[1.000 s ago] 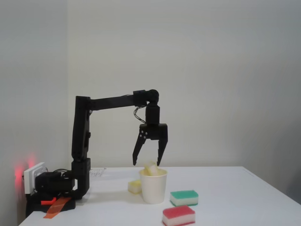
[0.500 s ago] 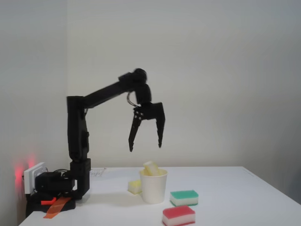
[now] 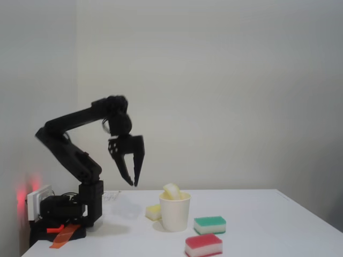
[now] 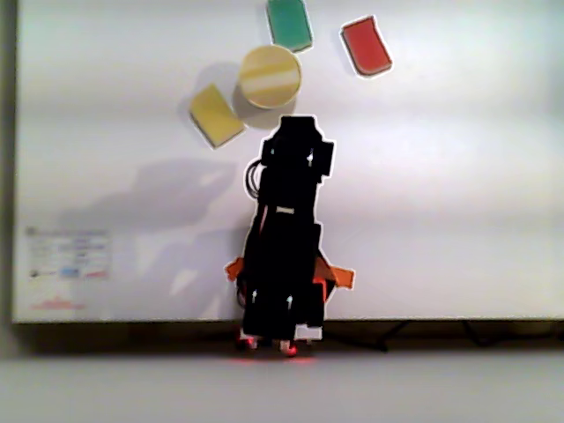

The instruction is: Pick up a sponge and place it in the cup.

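In the fixed view the sponge (image 3: 171, 191) sits inside the cup (image 3: 175, 212), its yellow-and-white end poking above the rolled rim and leaning a little toward 11 o'clock; from the gripper (image 3: 132, 180) it lies toward 4 o'clock, apart from it and lower, with clear air between the two; the gripper hangs off the folded black arm (image 3: 75, 144), fingertips pointing down, its jaws only slightly parted and holding nothing. In the other view, looking down, the cup (image 4: 249, 94) shows as a round rim with the sponge (image 4: 270, 77) filling its mouth, at about 12 o'clock from the arm (image 4: 286, 238), just beyond its far end; the gripper's fingers cannot be made out there.

The pale yellow sponge (image 3: 153, 212) lies just beside the cup at its 9 o'clock in the fixed view; the green-topped sponge (image 3: 209, 225) rests near the cup at 4 o'clock; the red-topped sponge (image 3: 203, 245) lies nearer the camera, at 5 o'clock. All stand on a white table (image 3: 268, 225); a plain pale wall (image 3: 241, 80) rises behind; a red glow (image 3: 27, 193) marks the wall by the arm's base; a printed sheet (image 4: 69, 256) lies on the table at 9 o'clock from the base in the other view.
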